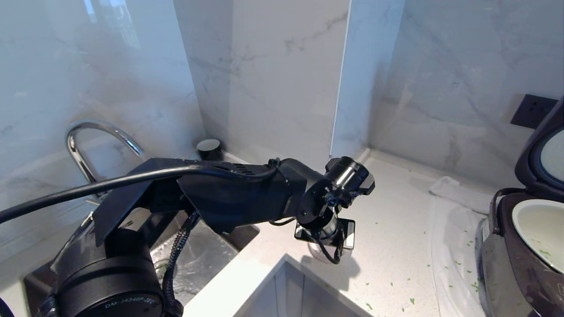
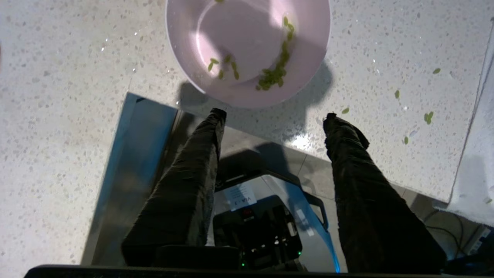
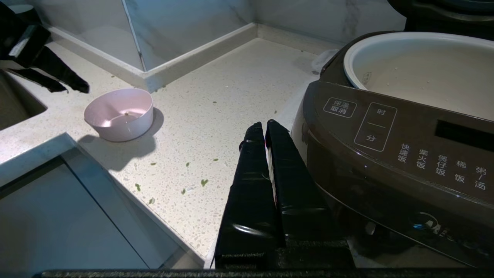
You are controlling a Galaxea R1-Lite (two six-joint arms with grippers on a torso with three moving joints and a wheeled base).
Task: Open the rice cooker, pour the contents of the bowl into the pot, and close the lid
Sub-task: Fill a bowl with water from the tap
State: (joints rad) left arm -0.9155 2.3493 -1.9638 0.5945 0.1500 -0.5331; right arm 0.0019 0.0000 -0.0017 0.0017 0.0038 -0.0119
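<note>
White speckled stone forms the counter (image 1: 387, 229) in the head view; the left arm reaches across it from the sink (image 1: 198, 255), its gripper hidden under the wrist near the counter's front edge. At the far right stands the rice cooker (image 1: 506, 264), lid (image 1: 539, 163) raised, cream pot (image 1: 535, 224) exposed, green bits (image 1: 454, 264) scattered beside it.

In the left wrist view the left gripper (image 2: 274, 116) is released, fingers (image 2: 343, 131) spread and clear of the pink bowl (image 2: 251, 46), which sits upright on the counter with some contents (image 2: 274, 75) left inside.

In the right wrist view the right gripper (image 3: 264, 129) is clenched on nothing, just beside the cooker's front panel; the bowl lies well to its left.
</note>
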